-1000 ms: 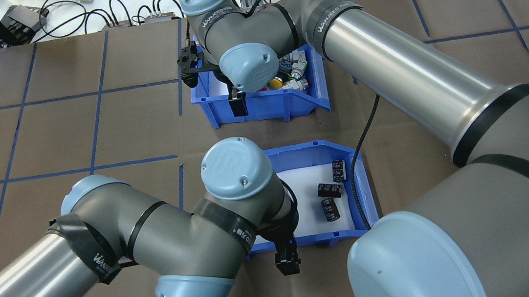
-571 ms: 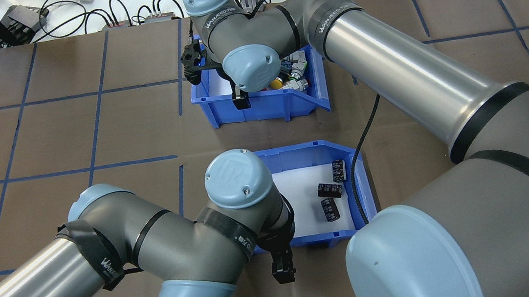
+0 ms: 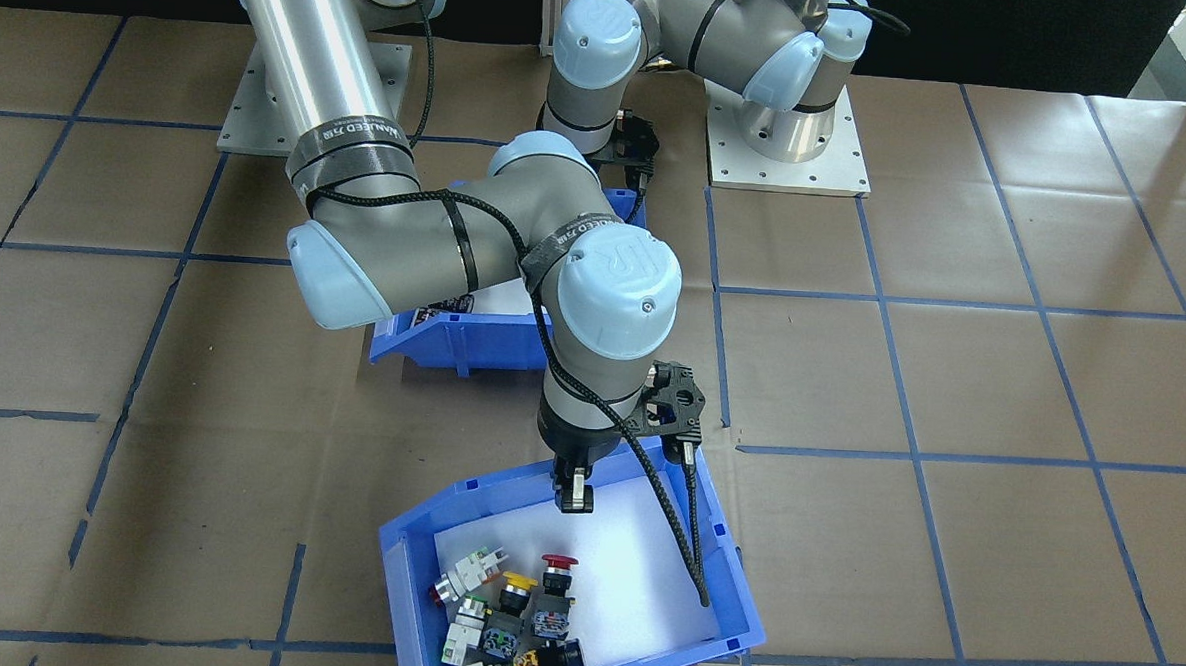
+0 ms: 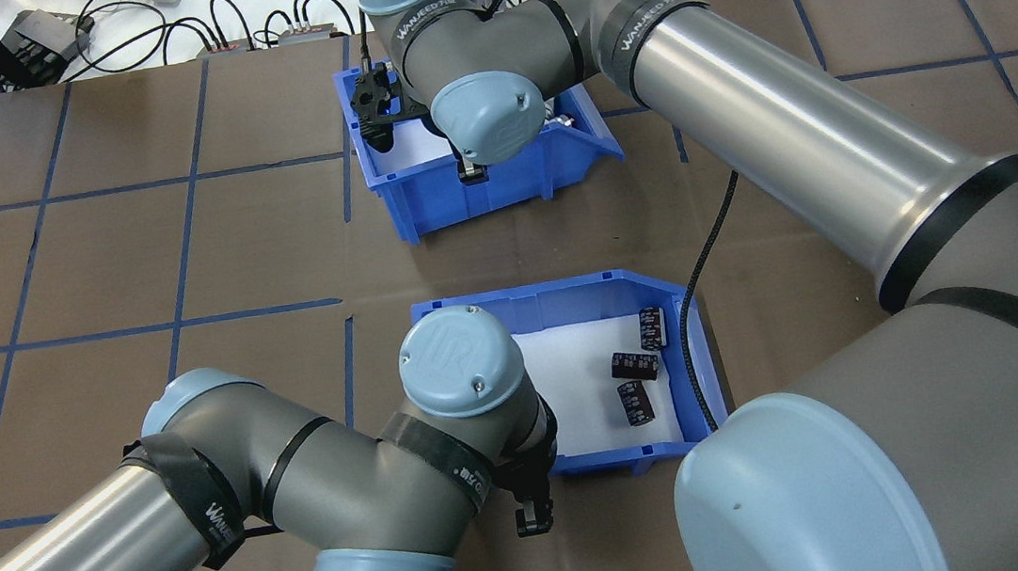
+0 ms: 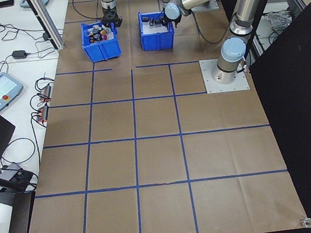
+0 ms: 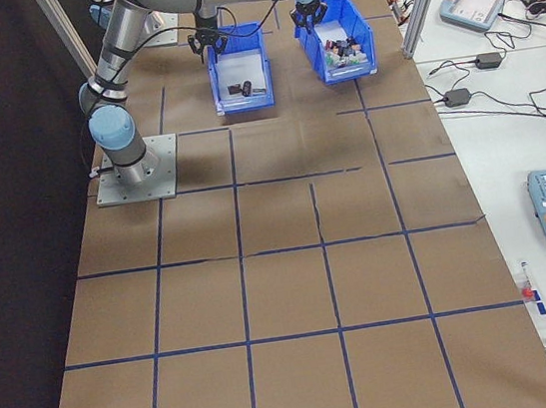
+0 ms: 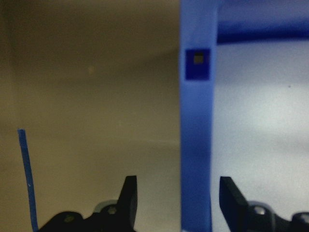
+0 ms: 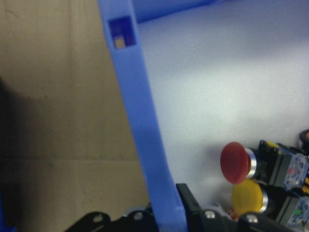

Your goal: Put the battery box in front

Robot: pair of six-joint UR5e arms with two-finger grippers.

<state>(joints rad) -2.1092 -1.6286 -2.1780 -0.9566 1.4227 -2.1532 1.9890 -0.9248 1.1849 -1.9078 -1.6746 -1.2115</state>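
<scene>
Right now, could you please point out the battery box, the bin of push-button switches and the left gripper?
battery box (image 4: 558,304), overhead exterior view, far blue wall.
bin of push-button switches (image 3: 740,635), exterior front-facing view, blue side rim.
left gripper (image 7: 178,203), left wrist-mounted view, midway between fingertips straddling the blue wall.

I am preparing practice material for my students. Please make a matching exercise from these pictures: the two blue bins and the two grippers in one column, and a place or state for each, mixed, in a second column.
1. blue plastic bin holding three dark cylinders
2. blue plastic bin holding coloured push-button switches
3. left gripper
4. right gripper

A. jaws shut on a bin wall
B. farther from the robot's base
C. jaws open, one on each side of a bin wall
D. nearer to the robot's base

Pairs: 1-D, 2-B, 3-C, 4-A
</scene>
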